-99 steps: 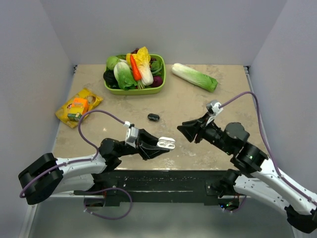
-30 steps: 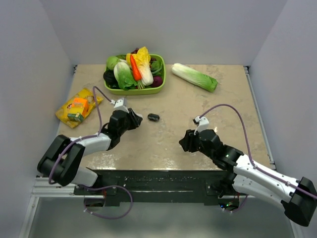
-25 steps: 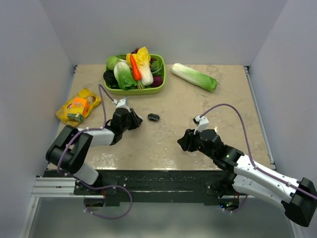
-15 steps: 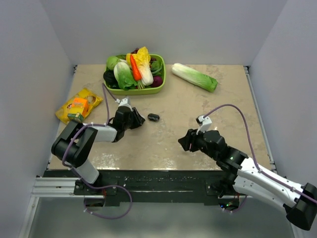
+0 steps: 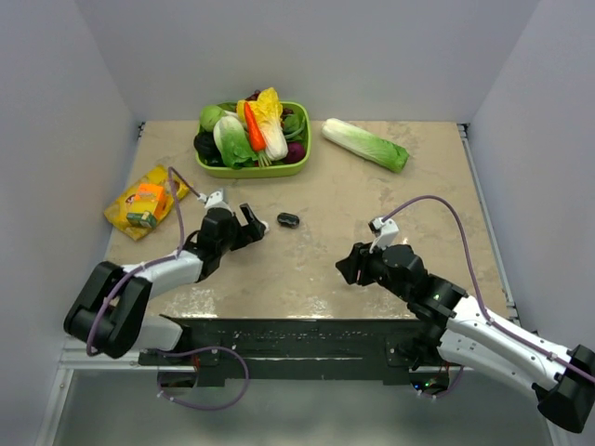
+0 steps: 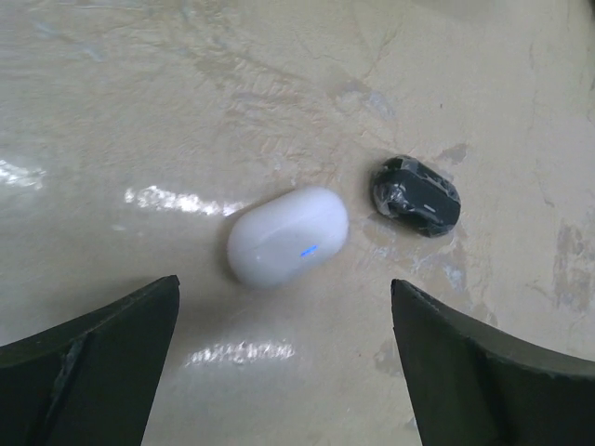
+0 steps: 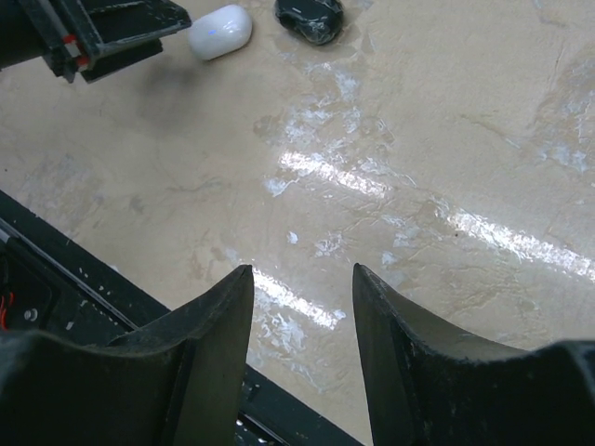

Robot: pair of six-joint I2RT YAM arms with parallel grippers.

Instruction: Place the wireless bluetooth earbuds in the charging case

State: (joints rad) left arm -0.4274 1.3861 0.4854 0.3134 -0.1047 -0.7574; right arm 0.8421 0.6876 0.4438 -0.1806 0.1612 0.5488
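Left wrist view: the left gripper (image 6: 284,283) hangs over the tabletop (image 6: 139,111), jaws spread wide. The charging case (image 6: 288,234), lid shut and a blue light on its front, lies flat between the two fingers, touching neither. A black oval object (image 6: 416,194) lies just beside the case.

Right wrist view: the right gripper (image 7: 299,271) is by the tabletop's near edge, jaws partly spread over bare surface. The case and the black oval object lie well ahead of it.

Top external view: the case lies left of the tabletop's middle. A green basket (image 5: 251,172) of vegetables stands at the far edge, with a cabbage (image 5: 364,144) beside it and a yellow packet (image 5: 147,197) at the left edge.
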